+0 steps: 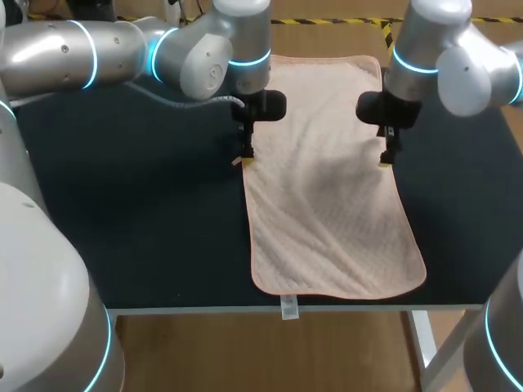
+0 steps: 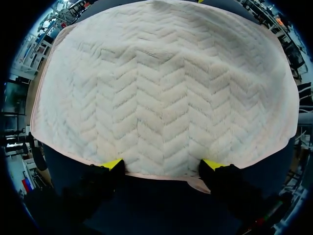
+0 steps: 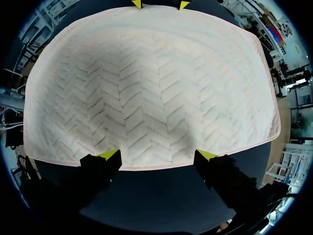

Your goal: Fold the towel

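Left claw (image 2: 162,164) and right claw (image 3: 157,154), spread, seemingly touch towel (image 1: 327,180).

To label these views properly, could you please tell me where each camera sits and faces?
Head view: above and behind the robot, looking down on table and towel; left arm and right arm enter from the sides.
Left wrist view: left wrist, looking across the towel from one long edge; open left fingers show.
Right wrist view: right wrist, looking back from the opposite edge; open right fingers show.
Shared: the towel in all; the right wrist view also catches the left fingers' tips.
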{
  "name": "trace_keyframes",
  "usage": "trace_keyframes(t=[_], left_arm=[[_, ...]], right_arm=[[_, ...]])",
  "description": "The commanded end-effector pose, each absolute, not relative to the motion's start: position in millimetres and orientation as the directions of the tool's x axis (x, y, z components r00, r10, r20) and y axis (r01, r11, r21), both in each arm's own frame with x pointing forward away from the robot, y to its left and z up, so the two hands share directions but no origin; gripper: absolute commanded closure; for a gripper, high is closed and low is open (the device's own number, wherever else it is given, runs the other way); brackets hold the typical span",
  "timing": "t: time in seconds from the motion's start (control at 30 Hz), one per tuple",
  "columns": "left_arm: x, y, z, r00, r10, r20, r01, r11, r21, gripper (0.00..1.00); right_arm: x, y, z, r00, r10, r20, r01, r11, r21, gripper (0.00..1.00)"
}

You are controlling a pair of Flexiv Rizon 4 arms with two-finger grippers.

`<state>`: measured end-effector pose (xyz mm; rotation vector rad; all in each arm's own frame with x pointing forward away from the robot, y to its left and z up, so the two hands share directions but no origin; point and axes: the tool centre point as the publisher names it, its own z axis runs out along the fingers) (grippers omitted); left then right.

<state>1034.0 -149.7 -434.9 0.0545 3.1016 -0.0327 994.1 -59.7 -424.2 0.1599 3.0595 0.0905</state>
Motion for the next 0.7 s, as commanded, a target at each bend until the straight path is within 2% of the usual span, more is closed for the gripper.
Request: trace_keyframes(t=[0.03,0.7], left_arm=[[1035.0,-152.2,-437.5,-0.999,0.039,-0.031,0.04,0.999,-0.028,0.0],[1031.7,-157.3,-448.7,-0.999,0.042,-0.001,0.042,0.999,-0.024,0.02]], right_arm=[[998.5,-60.8,-431.7,-0.993,0.101,-0.068,0.097,0.994,0.055,0.0],[1001.7,-64.5,-439.0,-0.995,0.077,-0.065,0.074,0.996,0.047,0.0]])
